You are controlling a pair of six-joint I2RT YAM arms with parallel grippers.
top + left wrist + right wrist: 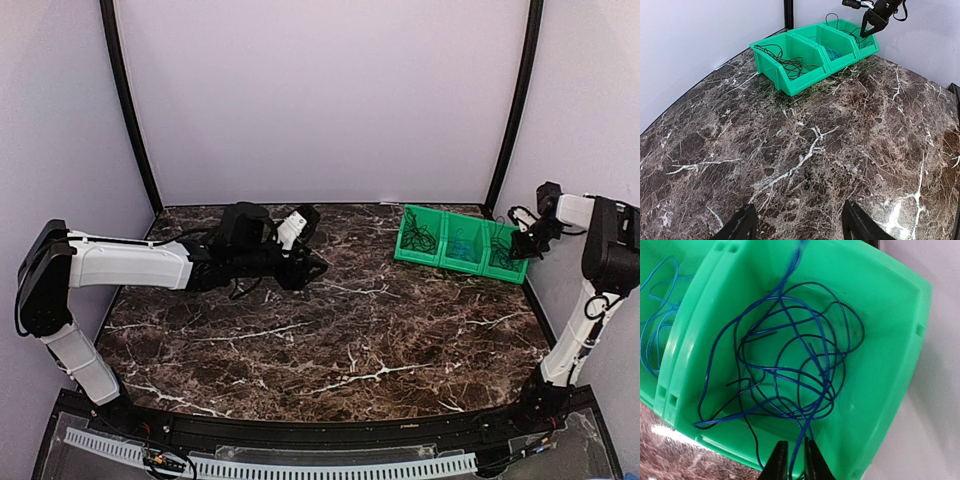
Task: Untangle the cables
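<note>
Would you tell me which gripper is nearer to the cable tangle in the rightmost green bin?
The right. The right gripper hangs directly over the cable tangle, a blue strand between its jaws; the left gripper sits open far across the table.

Bin row (pixel 458 243) on table (pixel 330 330), w/ cables (pixel 790 365) in all three compartments. My R gripper (pixel 794 455) over row's right-end bin, one strand between its tips; my L gripper (pixel 308 268) well left of row, above table.
</note>
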